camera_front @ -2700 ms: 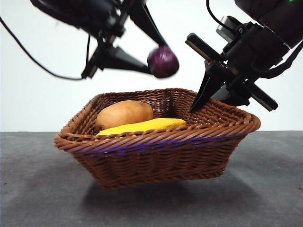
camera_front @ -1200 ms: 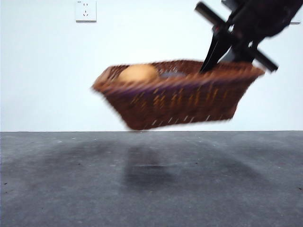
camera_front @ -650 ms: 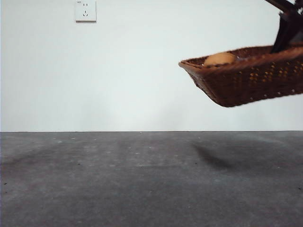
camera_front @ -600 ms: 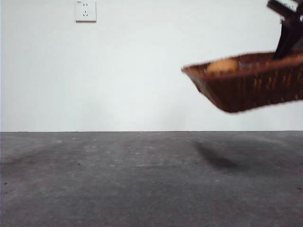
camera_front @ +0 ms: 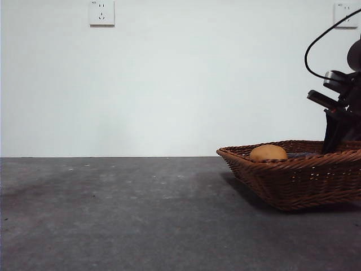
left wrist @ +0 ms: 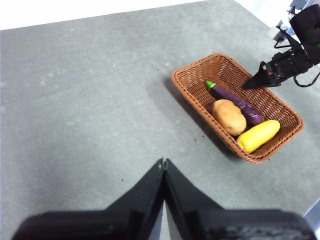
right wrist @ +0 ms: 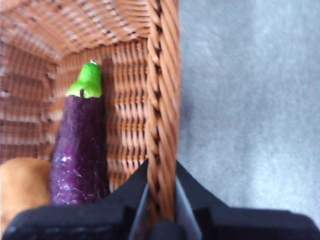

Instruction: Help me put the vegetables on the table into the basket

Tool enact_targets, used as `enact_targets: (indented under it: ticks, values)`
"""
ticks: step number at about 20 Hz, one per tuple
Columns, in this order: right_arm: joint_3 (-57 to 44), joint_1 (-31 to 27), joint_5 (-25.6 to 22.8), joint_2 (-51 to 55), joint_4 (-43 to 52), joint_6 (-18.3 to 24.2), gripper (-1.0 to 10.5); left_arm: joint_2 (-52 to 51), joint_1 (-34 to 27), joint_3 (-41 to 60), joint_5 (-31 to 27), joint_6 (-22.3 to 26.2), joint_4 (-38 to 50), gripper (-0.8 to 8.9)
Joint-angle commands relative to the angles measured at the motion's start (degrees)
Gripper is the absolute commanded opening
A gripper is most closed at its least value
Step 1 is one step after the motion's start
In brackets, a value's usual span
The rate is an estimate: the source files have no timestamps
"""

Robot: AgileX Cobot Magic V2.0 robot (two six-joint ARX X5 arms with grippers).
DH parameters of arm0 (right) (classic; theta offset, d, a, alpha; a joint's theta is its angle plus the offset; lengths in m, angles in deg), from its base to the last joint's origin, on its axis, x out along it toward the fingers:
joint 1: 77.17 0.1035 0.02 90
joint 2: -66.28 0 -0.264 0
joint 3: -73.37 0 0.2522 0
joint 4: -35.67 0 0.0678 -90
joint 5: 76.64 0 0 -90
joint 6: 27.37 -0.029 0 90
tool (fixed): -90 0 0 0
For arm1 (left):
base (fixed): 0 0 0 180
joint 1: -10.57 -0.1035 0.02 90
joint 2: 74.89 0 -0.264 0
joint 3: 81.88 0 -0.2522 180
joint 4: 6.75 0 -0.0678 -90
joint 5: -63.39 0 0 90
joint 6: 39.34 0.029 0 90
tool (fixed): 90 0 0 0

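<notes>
The brown wicker basket [camera_front: 299,183] is being lowered onto the dark grey table [camera_front: 113,214] at the far right. My right gripper [right wrist: 161,172] is shut on the basket's braided rim [right wrist: 161,115]; it shows as a dark shape [camera_front: 337,135] in the front view. The purple eggplant [right wrist: 80,150], the potato [left wrist: 229,117] and the yellow corn cob [left wrist: 258,135] lie inside the basket [left wrist: 197,77]. Only the potato's top [camera_front: 268,152] and a bit of the eggplant show over the rim in the front view. My left gripper [left wrist: 163,165] is shut and empty, high above the table, well away from the basket.
Two white wall sockets [camera_front: 101,12] [camera_front: 345,14] sit on the back wall. The table's edge [left wrist: 312,207] runs close behind the basket's corn end. The right arm's cable [camera_front: 316,51] loops above the basket.
The basket was in the air, carried to the right by my right gripper; now it is being lowered onto the table at the far right. The eggplant, held earlier by my left gripper, now lies in the basket.
</notes>
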State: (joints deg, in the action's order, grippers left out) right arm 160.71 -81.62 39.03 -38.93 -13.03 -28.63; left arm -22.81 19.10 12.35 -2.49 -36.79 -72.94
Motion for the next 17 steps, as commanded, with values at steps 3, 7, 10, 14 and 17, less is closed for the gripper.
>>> enact_targets:
  ticks: [3,7,10,14,17]
  values:
    - [-5.3,0.3,-0.4,-1.2,0.9,-0.8,-0.1,0.8,-0.1,0.1,-0.2,0.9,0.7,-0.08]
    - [-7.0,0.3,-1.2,-1.2,1.9,-0.8,-0.1,1.8,-0.1,0.1,-0.2,1.0,1.0,-0.08]
    - [-7.0,0.3,-1.1,-1.0,3.5,-0.6,1.2,1.9,-0.1,0.1,-0.2,1.0,1.0,-0.08]
    - [-4.5,0.2,-1.2,2.2,4.1,-0.6,2.9,1.9,-0.1,0.1,-0.2,1.0,1.0,-0.08]
    - [-1.4,0.2,-3.5,8.7,1.5,-0.6,2.8,1.9,-0.1,0.1,-0.2,1.0,0.9,-0.08]
